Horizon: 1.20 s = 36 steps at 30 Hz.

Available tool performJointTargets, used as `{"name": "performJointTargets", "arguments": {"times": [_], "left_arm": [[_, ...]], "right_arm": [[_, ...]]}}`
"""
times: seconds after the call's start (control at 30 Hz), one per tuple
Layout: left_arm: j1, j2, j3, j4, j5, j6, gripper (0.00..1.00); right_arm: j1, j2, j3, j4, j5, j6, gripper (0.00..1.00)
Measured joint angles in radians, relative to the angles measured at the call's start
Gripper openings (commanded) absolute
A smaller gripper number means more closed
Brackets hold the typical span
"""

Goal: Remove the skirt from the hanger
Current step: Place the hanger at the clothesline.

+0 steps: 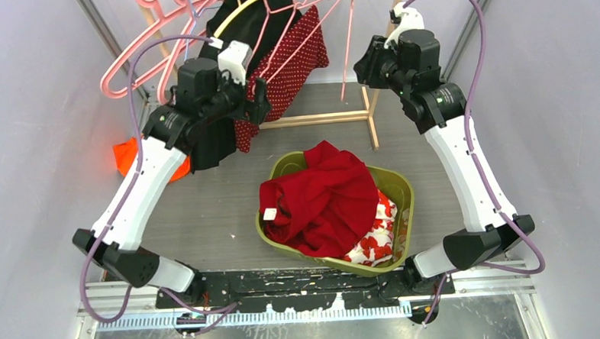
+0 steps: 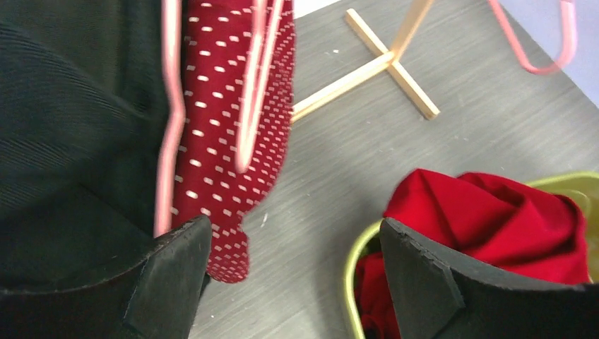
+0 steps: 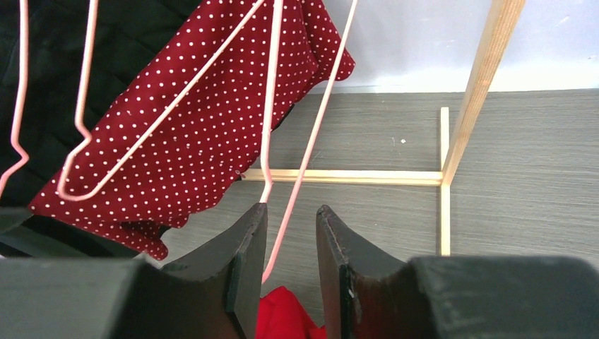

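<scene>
The red white-dotted skirt (image 1: 296,59) hangs from a pink wire hanger (image 1: 284,40) on the rack at the back, beside a black garment (image 1: 263,10). My left gripper (image 1: 262,102) is open and empty, just at the skirt's lower left edge. In the left wrist view the skirt (image 2: 226,141) and hanger (image 2: 168,127) hang above the left finger, with the green basket of red cloth at the right finger. My right gripper (image 1: 365,66) is raised right of the skirt. In the right wrist view it (image 3: 291,208) is open, with a pink hanger wire (image 3: 306,152) running down between the jaws, unclamped; the skirt (image 3: 205,134) hangs left.
A green basket (image 1: 401,184) holding red cloth (image 1: 325,195) and a flowered cloth stands at centre front. The wooden rack frame (image 1: 371,113) stands at the back. Empty pink hangers (image 1: 143,62) hang at the back left. An orange item (image 1: 128,154) lies behind my left arm.
</scene>
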Motion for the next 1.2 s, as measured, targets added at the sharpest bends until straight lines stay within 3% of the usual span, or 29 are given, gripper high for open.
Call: {"name": "performJointTargets", "arguments": {"times": [0.17, 0.33, 0.6, 0.9, 1.2], "left_arm": [[0.095, 0.084, 0.112, -0.019, 0.056, 0.006, 0.88], [0.105, 0.055, 0.248, -0.005, 0.122, 0.004, 0.88], [0.103, -0.013, 0.26, 0.018, 0.263, -0.03, 0.82], [0.122, 0.185, 0.336, 0.019, 0.265, -0.029, 0.77], [0.218, 0.343, 0.467, -0.014, 0.241, -0.03, 0.73]], "right_arm": [[0.0, -0.005, -0.002, 0.001, 0.019, -0.021, 0.38], [0.0, -0.007, -0.009, 0.009, 0.027, -0.029, 0.38], [0.0, -0.007, -0.012, 0.016, 0.026, -0.032, 0.38], [0.0, -0.007, -0.012, 0.023, 0.026, -0.033, 0.38], [0.0, -0.007, -0.014, 0.023, 0.029, -0.045, 0.38]]}}
